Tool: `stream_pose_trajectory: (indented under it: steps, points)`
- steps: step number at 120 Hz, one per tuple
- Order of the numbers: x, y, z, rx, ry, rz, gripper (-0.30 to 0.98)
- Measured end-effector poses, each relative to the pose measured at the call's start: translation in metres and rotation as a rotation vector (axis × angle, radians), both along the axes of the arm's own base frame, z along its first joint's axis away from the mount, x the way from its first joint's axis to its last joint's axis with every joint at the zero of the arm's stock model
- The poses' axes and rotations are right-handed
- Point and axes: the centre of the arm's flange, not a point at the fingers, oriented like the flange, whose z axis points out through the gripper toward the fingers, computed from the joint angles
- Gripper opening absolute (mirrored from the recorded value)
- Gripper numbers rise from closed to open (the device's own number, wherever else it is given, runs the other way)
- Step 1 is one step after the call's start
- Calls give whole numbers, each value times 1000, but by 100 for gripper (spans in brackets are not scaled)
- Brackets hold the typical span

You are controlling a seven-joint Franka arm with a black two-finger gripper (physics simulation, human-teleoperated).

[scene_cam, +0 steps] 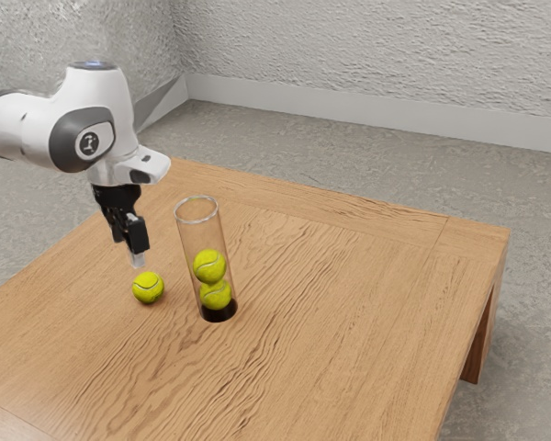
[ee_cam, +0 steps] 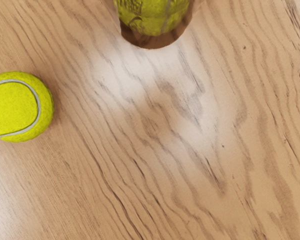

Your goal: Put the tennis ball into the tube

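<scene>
Tennis ball (scene_cam: 148, 288) sits below my pincer (scene_cam: 137, 260), exterior view's left of tube (scene_cam: 202, 236); can't tell if pincer's spread.

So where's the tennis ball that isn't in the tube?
The loose ball is on the table, beside the clear tube, toward the exterior view's left, close to the gripper.

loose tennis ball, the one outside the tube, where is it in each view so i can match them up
Exterior view: the loose tennis ball is on the table, a little to the exterior view's left of the clear tube.
Wrist view: it is on the wood beside the tube's lower end, slightly cut off by the picture's edge.
Shared landmark: the tube, with yellow-green showing through its clear side.
</scene>
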Motion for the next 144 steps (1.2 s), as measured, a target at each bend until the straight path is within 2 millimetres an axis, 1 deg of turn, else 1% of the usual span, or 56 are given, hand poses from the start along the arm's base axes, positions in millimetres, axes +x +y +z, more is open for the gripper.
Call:
stream_pose_trajectory:
  steps: [7,16,29,39,50,56,69,83,92,100,113,124,136,144]
  points:
    - [3,9,-22,-21,-31,22,69]
    - [7,32,-43,-57,-79,84,69]
    - [18,63,-82,-116,-118,181,69]
    - [26,84,-107,-152,-138,248,69]
    - [46,91,-129,-172,-153,266,69]
    - [54,101,-144,-178,-154,282,69]
    - [57,124,-169,-169,-148,313,69]
    - [71,133,-187,-167,-155,313,69]
    - [73,137,-202,-171,-145,318,67]
    - [73,138,-205,-172,-147,320,60]
    - [74,139,-198,-171,-159,315,45]
    - [73,140,-192,-166,-169,311,38]
    - [72,138,-170,-155,-193,303,33]
    - [71,132,-140,-144,-230,288,31]
